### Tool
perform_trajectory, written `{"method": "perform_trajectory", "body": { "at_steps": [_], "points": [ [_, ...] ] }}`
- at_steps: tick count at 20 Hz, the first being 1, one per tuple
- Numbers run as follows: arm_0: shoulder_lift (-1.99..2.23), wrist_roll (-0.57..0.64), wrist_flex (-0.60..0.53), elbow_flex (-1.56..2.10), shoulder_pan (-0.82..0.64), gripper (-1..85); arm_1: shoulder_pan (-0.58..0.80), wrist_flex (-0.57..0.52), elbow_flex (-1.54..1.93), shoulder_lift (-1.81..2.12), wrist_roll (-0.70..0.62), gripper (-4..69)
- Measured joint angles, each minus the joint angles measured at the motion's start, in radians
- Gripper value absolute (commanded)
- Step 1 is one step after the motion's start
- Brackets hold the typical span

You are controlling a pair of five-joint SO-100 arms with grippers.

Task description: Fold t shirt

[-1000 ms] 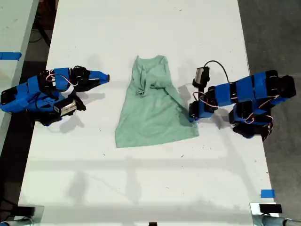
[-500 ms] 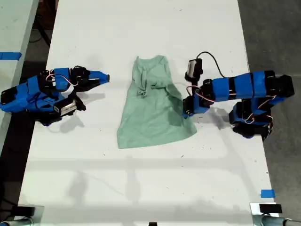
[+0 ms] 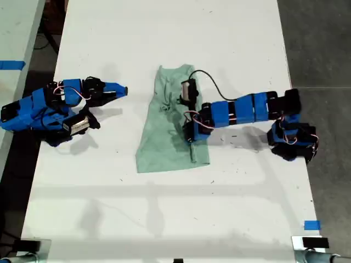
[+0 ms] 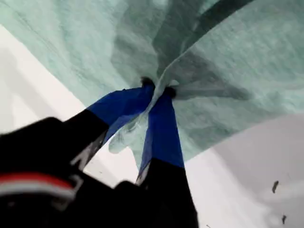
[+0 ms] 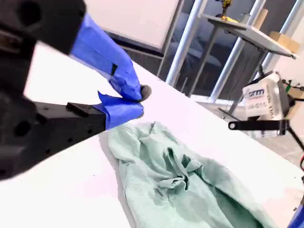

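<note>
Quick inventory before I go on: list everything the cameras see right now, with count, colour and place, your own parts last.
t shirt: one, pale mint green, middle of the table, its edge on the exterior view's right folded over toward the centre.
table: one, white, under everything.
blue tape: two pieces, one at the table's lower corner on the exterior view's right, the other on a neighbouring surface at the exterior view's left.
my first gripper: one, blue and black, over the shirt, shut on a pinch of cloth.
my second gripper: one, blue and black, on the exterior view's left, clear of the shirt, closed and empty.
</note>
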Motion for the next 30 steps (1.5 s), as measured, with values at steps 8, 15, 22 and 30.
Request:
{"method": "perform_trajectory", "body": {
  "at_steps": [8, 15, 22, 30],
  "points": [
    [0.000, 0.000, 0.000, 0.000, 0.000, -0.1, -0.018, 0.083, -0.120, -0.041, -0.012, 24.4],
    [0.000, 0.000, 0.000, 0.000, 0.000, -0.1, 0.063, 0.210, 0.242, 0.526, -0.003, 13.7],
    [0.000, 0.000, 0.000, 0.000, 0.000, -0.1, 0.282, 0.095, 1.497, 1.787, -0.018, 5.7],
    [0.000, 0.000, 0.000, 0.000, 0.011, -0.1, 0.305, 0.114, 1.835, 2.286, -0.055, 3.8]
  ]
}}
